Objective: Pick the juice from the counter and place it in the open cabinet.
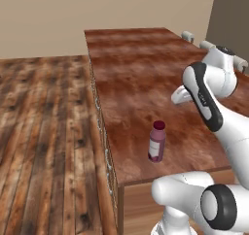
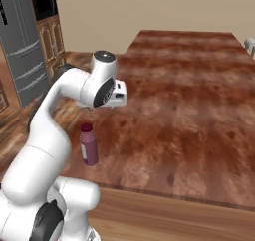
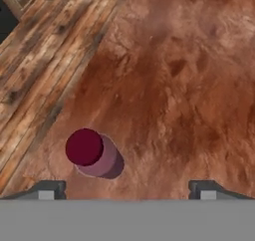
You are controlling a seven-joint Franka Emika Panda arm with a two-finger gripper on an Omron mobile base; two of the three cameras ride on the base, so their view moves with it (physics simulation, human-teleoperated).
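In the left base view, the juice (image 1: 156,142) stands upright on the counter (image 1: 141,74), near its front edge and left corner: a small cylindrical bottle of dark purple-maroon liquid with a maroon screw cap and a paler pinkish label band. The white arm bends above the counter to the right of it. In the right base view, the same bottle (image 2: 88,145) stands near the counter's (image 2: 189,100) left front corner, with the arm's wrist hanging above and just behind it. In the hand view, the juice (image 3: 92,154) is seen from above, its round maroon cap towards the camera, apart from the gripper (image 3: 127,190), whose jaws stand wide and hold nothing.
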